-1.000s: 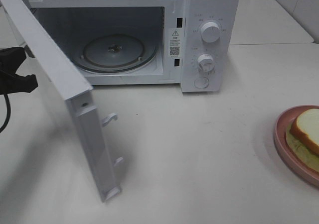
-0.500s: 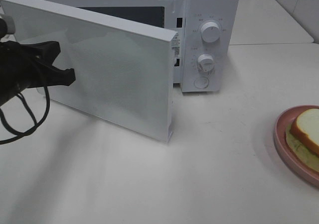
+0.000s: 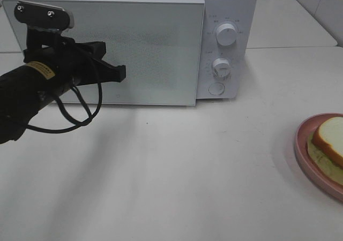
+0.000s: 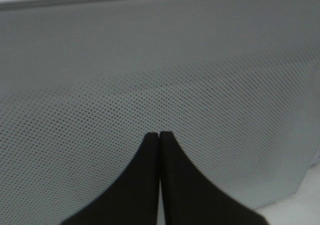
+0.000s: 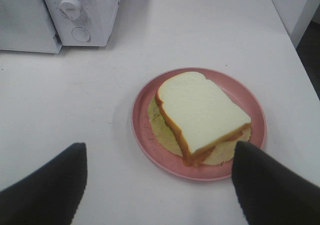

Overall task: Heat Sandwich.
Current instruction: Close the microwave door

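**Microwave door nearly shut while the sandwich waits outside on its plate**

The left gripper (image 3: 115,72), its two black fingers pressed together with nothing between them, is at the front of the white microwave (image 3: 225,16), tips on or just short of the perforated door (image 3: 155,48); the left wrist view shows the joined tips against the dotted panel, though contact itself cannot be confirmed. Closed fingers make a blunt pusher, which fits an arm set against a door panel rather than reaching for a handle. The door still stands slightly out from the cabinet beside the control panel, where the upper knob (image 3: 226,35), the lower knob (image 3: 221,67) and a round button (image 3: 216,88) stand untouched.

The sandwich (image 5: 200,112), white bread with a tan crust over a pale yellow-green filling, lies on the round pink plate (image 5: 145,102) at the right edge of the white table (image 3: 187,171), well apart from the oven. The right gripper (image 5: 157,185) hangs above and just short of the plate, fingers spread wide and holding nothing, lined up as if for a pickup.

Judged from this layout, the heating seems to be over: the food is outside an empty oven whose door is being pushed closed, so the sandwich has probably been taken out already
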`<action>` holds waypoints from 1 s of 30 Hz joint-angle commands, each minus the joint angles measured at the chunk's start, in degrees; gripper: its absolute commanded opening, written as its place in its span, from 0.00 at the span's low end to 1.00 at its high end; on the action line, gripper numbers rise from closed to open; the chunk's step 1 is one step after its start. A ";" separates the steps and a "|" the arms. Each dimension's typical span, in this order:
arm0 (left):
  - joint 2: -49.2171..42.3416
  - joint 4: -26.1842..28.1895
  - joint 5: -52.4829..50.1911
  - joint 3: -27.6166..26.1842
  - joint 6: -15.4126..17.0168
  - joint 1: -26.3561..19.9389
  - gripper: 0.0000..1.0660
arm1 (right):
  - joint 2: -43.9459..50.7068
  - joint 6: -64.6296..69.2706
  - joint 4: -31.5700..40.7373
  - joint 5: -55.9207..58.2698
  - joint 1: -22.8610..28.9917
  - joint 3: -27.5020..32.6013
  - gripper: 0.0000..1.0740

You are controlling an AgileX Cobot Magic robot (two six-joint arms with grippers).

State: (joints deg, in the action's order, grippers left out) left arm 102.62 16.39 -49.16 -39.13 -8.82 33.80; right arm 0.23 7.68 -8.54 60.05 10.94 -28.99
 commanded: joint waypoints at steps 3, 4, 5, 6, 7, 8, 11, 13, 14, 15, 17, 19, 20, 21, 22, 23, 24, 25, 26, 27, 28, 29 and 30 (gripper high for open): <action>2.29 3.61 1.83 -5.56 -1.03 1.78 0.00 | 1.55 -0.57 0.06 -0.40 -0.34 0.17 0.71; 2.81 3.90 2.64 -6.82 -1.60 1.78 0.00 | 1.55 -0.57 0.06 -0.40 -0.34 0.17 0.71; 3.27 4.01 3.50 -7.79 -1.83 1.95 0.00 | 1.55 -0.52 0.06 -0.40 -0.34 0.17 0.71; 4.18 4.24 4.41 -9.97 -2.69 2.12 0.00 | 1.55 -0.57 0.06 -0.40 -0.34 0.17 0.71; 4.64 4.30 4.70 -11.00 -2.75 2.35 0.00 | 1.55 -0.57 0.06 -0.40 -0.34 0.17 0.71; 4.64 4.30 4.70 -11.00 -2.75 2.35 0.00 | 1.55 -0.57 0.06 -0.40 -0.34 0.17 0.71; 6.30 4.35 5.27 -14.27 -2.75 3.15 0.00 | 1.55 -0.57 0.06 -0.40 -0.34 0.17 0.71; 6.65 4.35 5.79 -15.01 -2.75 3.32 0.00 | 1.55 -0.57 0.06 -0.40 -0.34 0.17 0.71; 7.16 4.53 6.47 -16.04 -2.81 3.44 0.00 | 1.55 -0.57 0.06 -0.40 -0.34 0.17 0.71; 8.08 4.64 7.62 -17.70 -2.86 3.44 0.00 | 1.55 -0.57 0.06 -0.40 -0.34 0.17 0.71; 8.59 4.76 8.02 -18.39 -2.86 3.44 0.00 | 1.55 -0.57 0.06 -0.40 -0.34 0.17 0.71; 9.22 5.21 8.14 -19.60 -2.86 3.44 0.00 | 1.55 -0.57 0.06 -0.40 -0.34 0.17 0.71; 9.91 5.79 8.65 -20.51 -2.86 3.44 0.00 | 1.55 -0.57 0.06 -0.40 -0.34 0.17 0.71; 10.14 5.90 9.11 -21.03 -2.86 3.44 0.00 | 1.55 -0.57 0.06 -0.40 -0.34 0.17 0.71; 10.14 5.90 9.11 -21.03 -2.86 3.44 0.00 | 1.55 -0.57 0.06 -0.40 -0.34 0.17 0.71; 10.43 6.02 9.28 -21.31 -3.04 3.44 0.00 | 1.55 -0.57 0.06 -0.40 -0.34 0.17 0.71; 11.06 6.19 9.28 -22.29 -3.09 3.44 0.00 | 1.55 -0.57 0.06 -0.40 -0.34 0.17 0.71; 11.34 6.30 9.34 -22.75 -3.09 3.44 0.00 | 1.55 -0.57 0.06 -0.40 -0.34 0.17 0.71; 11.80 6.65 9.40 -23.38 -3.09 3.44 0.00 | 1.55 -0.57 0.06 -0.40 -0.34 0.17 0.71; 11.80 6.65 9.40 -23.38 -3.09 3.44 0.00 | 1.55 -0.57 0.06 -0.40 -0.34 0.17 0.71; 12.15 6.88 9.45 -23.89 -3.09 3.44 0.00 | 1.55 -0.57 0.06 -0.40 -0.34 0.17 0.71; 13.12 7.39 10.20 -25.32 -3.15 3.44 0.00 | 1.55 -0.52 0.06 -0.40 -0.34 0.17 0.71; 13.46 7.56 10.49 -25.95 -3.32 3.44 0.00 | 1.55 -0.52 0.06 -0.40 -0.34 0.17 0.71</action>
State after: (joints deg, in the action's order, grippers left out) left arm 115.39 19.82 -35.35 -62.74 -12.20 38.73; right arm 0.23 7.68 -8.54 60.05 10.94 -28.99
